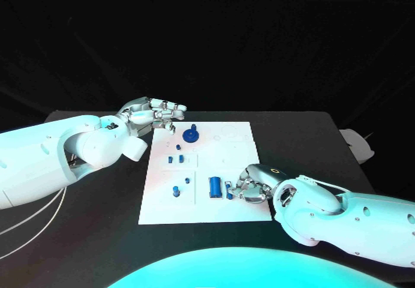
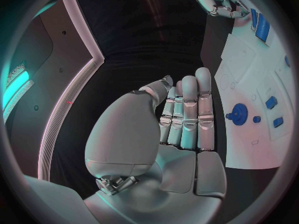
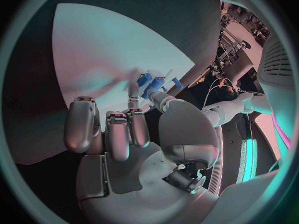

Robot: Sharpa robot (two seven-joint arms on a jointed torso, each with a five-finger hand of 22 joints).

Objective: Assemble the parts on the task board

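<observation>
your right hand (image 1: 249, 189) hovers over the task board (image 1: 238, 210), by its near right part, fingers curled around a small blue part (image 3: 149, 81) pinched at the fingertips (image 3: 132, 89), just beside the upright blue cylinder (image 1: 214, 186). your left hand (image 1: 161, 114) hovers off the board's far left corner, fingers straight and side by side, holding nothing. the round blue knob (image 1: 191, 134) stands near it on the board.

My left hand (image 1: 160, 114) sits off the task board's (image 1: 233, 207) far left corner, my right hand (image 1: 249, 187) over its near right part, right beside the cylinder part (image 1: 214, 186), knob part (image 1: 191, 133) up back
</observation>
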